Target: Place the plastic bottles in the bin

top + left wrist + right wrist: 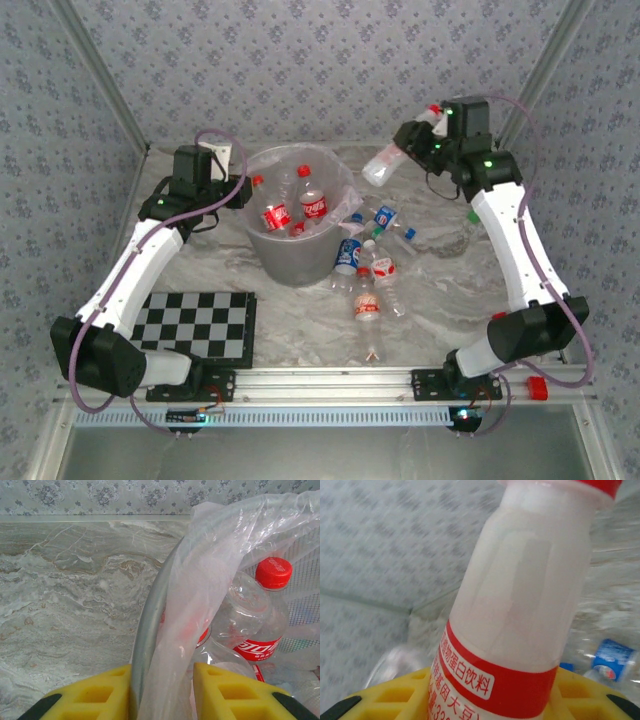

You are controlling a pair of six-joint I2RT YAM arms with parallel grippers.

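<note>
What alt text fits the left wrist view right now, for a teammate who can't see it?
The left gripper, its yellow fingers on either side, clamps the bin's grey rim and crinkly plastic liner. Inside the bin sits a clear bottle with red cap and red label; marbled table lies to the left.

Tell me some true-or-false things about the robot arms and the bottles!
1. The right fingers hold a white bottle with a red label. True.
2. The bin has tipped onto its side. False: it stands upright.
3. The left fingers sit on either side of the bin's rim. True.
4. Every bottle is already inside the bin. False: several bottles lie on the table beside it.
</note>
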